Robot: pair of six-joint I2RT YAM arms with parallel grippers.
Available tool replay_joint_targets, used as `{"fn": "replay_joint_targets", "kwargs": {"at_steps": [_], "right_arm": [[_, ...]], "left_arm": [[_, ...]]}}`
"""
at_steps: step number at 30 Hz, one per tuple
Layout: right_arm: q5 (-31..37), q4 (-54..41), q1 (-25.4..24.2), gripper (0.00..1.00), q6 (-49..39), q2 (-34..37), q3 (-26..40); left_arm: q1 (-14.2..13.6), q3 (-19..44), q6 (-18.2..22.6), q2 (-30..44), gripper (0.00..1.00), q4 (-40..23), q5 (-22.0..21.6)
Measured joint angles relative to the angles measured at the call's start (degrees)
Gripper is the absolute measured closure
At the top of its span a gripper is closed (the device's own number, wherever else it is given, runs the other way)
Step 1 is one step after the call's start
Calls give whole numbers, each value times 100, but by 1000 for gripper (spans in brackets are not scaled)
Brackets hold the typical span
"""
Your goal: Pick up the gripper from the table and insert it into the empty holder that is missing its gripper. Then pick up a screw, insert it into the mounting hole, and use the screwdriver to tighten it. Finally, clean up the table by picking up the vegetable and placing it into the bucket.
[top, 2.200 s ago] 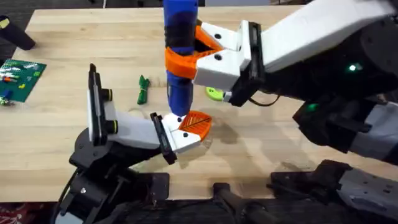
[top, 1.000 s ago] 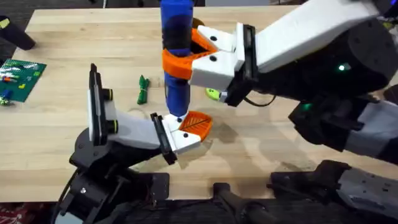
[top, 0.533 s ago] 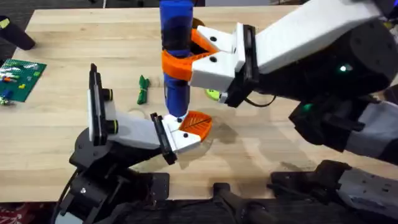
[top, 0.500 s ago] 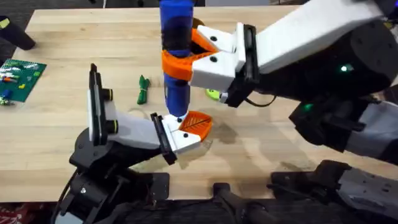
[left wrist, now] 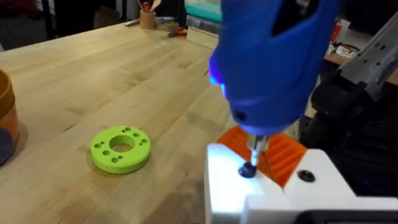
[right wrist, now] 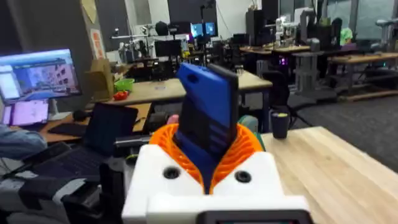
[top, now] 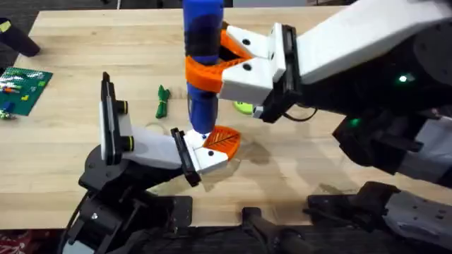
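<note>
Looking at the overhead centre, we see the right gripper (top: 212, 67) clamped on the screwdriver (top: 203, 42), held upright, its bit on a dark screw (left wrist: 247, 170) in the white mount below. The left gripper's (top: 215, 148) fingers are shut. The vegetable (top: 162, 101) lies left of centre on the table (top: 78, 49), beside the left arm.

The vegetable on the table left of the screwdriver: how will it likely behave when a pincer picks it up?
The vegetable is slim and pinched at the middle, so probably light and easy to pinch there. It lies flat, alone on the table, so it is unlikely to roll far. Stiff or soft cannot be told from here.
</note>
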Motion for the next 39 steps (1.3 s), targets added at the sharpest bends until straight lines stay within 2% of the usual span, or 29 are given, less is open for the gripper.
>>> {"fn": "replay_joint_targets", "kwargs": {"at_steps": [31, 35, 39], "right_arm": [[-40, -428, 49, 972, -199, -9, 99], [-136, -518, 35, 972, -199, -4, 400], [-213, -698, 28, 972, -276, -13, 1095]], "left_arm": [[-2, 0, -64, 0, 986, -4, 106], [-2, 0, -42, -1, 986, -4, 98], [-2, 0, -42, 0, 986, -4, 97]]}}
